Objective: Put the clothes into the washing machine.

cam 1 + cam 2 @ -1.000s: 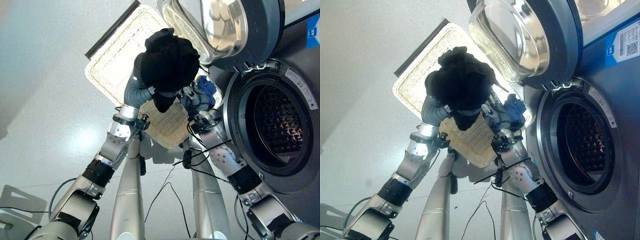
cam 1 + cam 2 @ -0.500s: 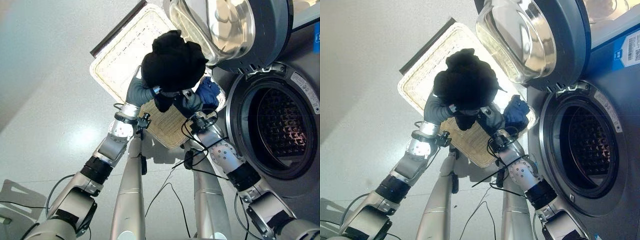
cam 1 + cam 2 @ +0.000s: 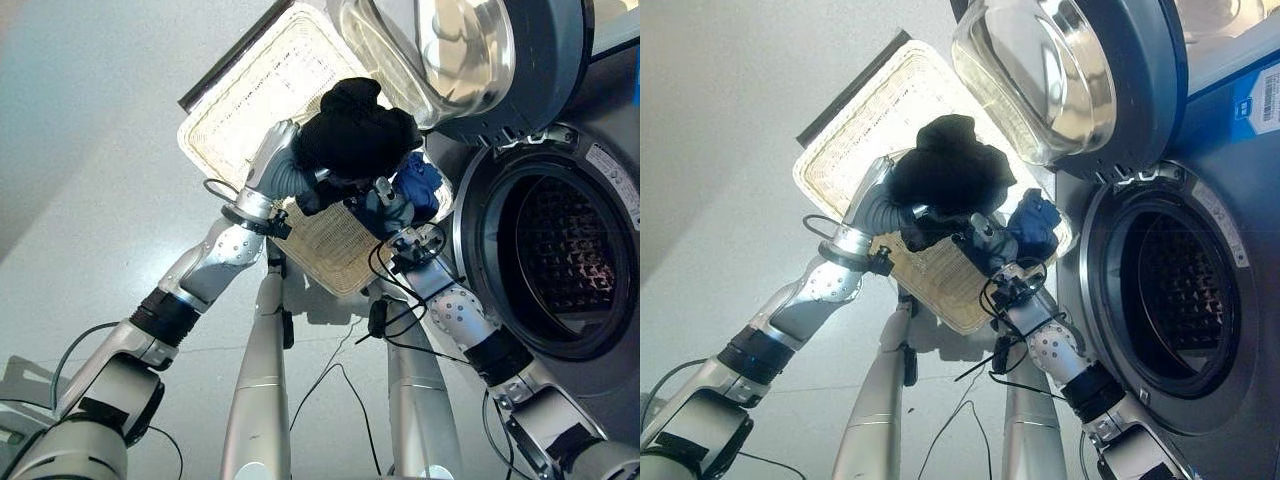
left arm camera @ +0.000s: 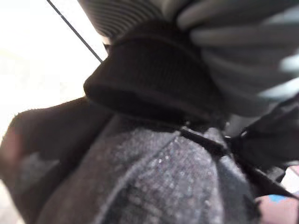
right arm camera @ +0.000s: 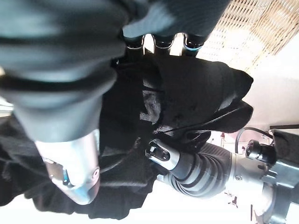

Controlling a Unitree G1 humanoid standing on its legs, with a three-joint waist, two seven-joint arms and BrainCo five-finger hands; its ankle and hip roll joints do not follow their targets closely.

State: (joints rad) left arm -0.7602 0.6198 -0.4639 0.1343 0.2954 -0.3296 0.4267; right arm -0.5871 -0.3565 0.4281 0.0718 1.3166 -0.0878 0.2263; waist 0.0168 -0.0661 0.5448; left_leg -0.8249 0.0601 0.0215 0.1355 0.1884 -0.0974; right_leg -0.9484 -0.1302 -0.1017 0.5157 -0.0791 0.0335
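2 robot hands met under a bundled black garment point(image 3: 356, 138) raised above the wicker basket point(image 3: 262, 92), just left of the washing machine's open door point(image 3: 470, 55). The left robot hand point(image 3: 283, 172) reached up from the lower left, its fingers curled into the dark cloth. The right robot hand point(image 3: 987, 238) rose beside it with fingers open at the same garment; a blue cloth point(image 3: 418, 185) lay at the basket's edge behind it. The drum opening point(image 3: 560, 255) sat to the right. Labels on the machine were too small to read.
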